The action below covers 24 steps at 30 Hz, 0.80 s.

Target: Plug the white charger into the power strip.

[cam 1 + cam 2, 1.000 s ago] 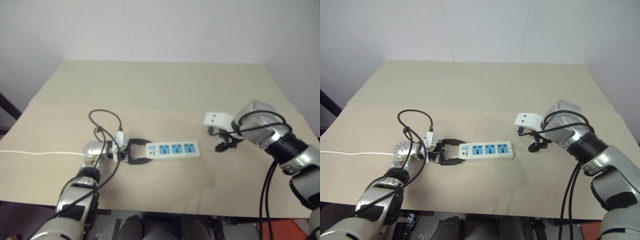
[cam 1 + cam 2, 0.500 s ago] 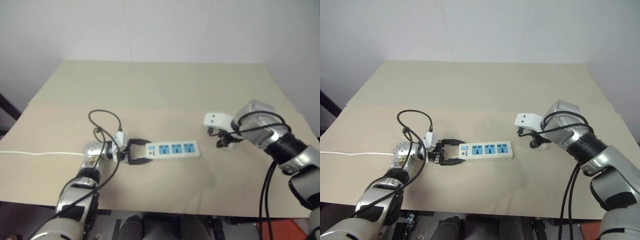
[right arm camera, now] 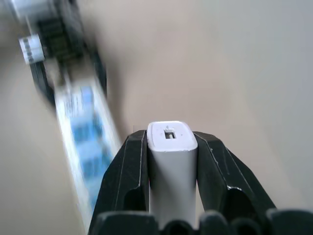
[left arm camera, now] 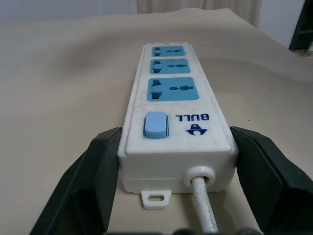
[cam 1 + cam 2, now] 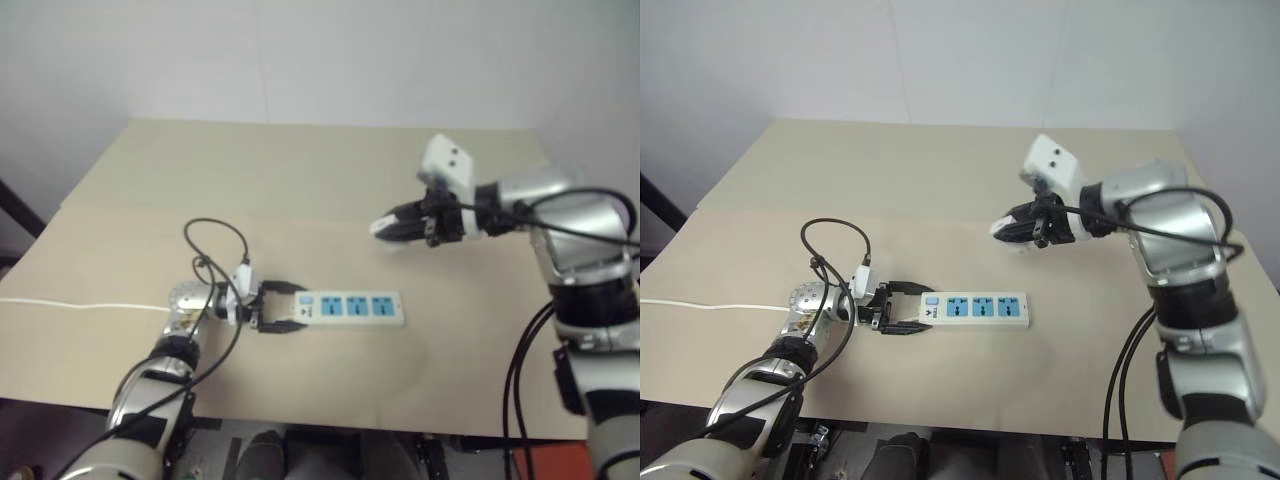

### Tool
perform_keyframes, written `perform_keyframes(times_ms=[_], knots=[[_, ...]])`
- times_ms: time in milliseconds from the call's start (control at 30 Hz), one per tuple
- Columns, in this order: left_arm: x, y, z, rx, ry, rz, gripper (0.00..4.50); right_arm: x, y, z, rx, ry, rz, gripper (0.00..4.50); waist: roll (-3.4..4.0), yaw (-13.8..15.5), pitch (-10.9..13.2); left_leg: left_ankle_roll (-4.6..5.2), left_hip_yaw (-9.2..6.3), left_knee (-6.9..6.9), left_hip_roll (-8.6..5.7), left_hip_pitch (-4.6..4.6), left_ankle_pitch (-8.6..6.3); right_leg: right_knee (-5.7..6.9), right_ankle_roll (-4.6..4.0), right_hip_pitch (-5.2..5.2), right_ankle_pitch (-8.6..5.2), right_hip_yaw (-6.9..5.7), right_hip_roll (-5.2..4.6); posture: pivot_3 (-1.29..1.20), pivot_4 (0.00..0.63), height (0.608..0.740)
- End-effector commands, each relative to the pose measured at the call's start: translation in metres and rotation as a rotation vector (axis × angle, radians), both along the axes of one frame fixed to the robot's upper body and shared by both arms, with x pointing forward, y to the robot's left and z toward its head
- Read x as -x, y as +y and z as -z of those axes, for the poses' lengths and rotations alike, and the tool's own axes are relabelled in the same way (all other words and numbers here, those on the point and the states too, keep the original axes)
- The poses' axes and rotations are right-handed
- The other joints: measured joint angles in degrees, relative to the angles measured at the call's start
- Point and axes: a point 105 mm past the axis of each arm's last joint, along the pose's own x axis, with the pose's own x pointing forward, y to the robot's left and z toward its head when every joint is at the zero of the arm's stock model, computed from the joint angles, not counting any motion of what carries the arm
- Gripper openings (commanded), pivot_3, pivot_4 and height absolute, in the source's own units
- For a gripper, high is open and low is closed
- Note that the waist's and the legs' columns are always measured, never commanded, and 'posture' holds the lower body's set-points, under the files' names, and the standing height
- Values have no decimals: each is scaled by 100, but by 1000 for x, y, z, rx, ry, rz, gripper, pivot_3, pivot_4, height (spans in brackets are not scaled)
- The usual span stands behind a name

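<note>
The power strip (image 5: pixel 352 308) lies flat on the beige table, a long white bar with three blue sockets (image 4: pixel 168 90) and a blue switch (image 4: pixel 156 124). My left gripper (image 5: pixel 284 308) is shut on its switch end, one black finger (image 4: pixel 93 171) against each long side, with the thin white cord (image 4: pixel 203 208) leaving between them. The white charger (image 5: pixel 1000 229) hangs in the air above and beyond the strip's right end. My right gripper (image 5: pixel 1006 228) is shut on it and points left. From the right wrist, the charger (image 3: pixel 171 161) stands between both fingers, the blurred strip (image 3: pixel 80 142) lying below.
The strip's white cord (image 5: pixel 80 305) runs left across the table and off its left edge. A black cable loop (image 5: pixel 215 240) rises over my left wrist. The table (image 5: pixel 300 180) stretches wide behind the strip up to a white wall.
My right gripper has shut on the charger beside the strip's right end, lifted it off the table and swung up and left. The left gripper still clamps the strip.
</note>
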Motion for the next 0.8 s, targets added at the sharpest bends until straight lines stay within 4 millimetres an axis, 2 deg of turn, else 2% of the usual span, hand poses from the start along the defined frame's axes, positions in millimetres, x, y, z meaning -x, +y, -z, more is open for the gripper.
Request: perform_keyframes(times_ms=[33,133,233,333,500,667,800], knots=[[11,-6,12,-57,36,72,3198,7,0,-9,-247,-32,-48,1115,1,-19,0,0,4,0,-2,-1,0,2,0,-5,0,3,-2,0,150,740],[13,-8,12,-60,42,90,3198,16,7,4,-389,9,-114,1115,1,-23,0,0,4,1,-2,0,1,9,-1,-8,1,3,-1,0,150,740],[15,-8,11,-68,43,109,3198,20,14,17,-434,3,-140,1115,1,-26,0,0,0,1,0,6,1,13,-2,-4,1,1,1,0,150,740],[16,-8,10,-71,47,117,3198,24,19,19,-517,-6,-187,1115,1,-46,0,0,2,1,0,7,1,13,-2,-4,1,3,1,0,150,740],[17,-9,13,-75,59,124,3198,34,31,42,-639,-92,-280,1115,1,-42,0,1,-1,0,4,10,1,13,-2,-2,0,0,7,0,150,740],[18,-11,12,-66,65,126,3198,35,42,57,-662,-103,-314,1115,2,-44,1,-1,5,1,2,12,2,13,-2,-2,0,4,4,0,150,740],[19,-11,14,-60,71,126,3198,31,43,64,-652,-106,-317,1115,2,-39,1,-1,3,1,2,18,2,36,-3,-2,0,2,5,0,150,740]])
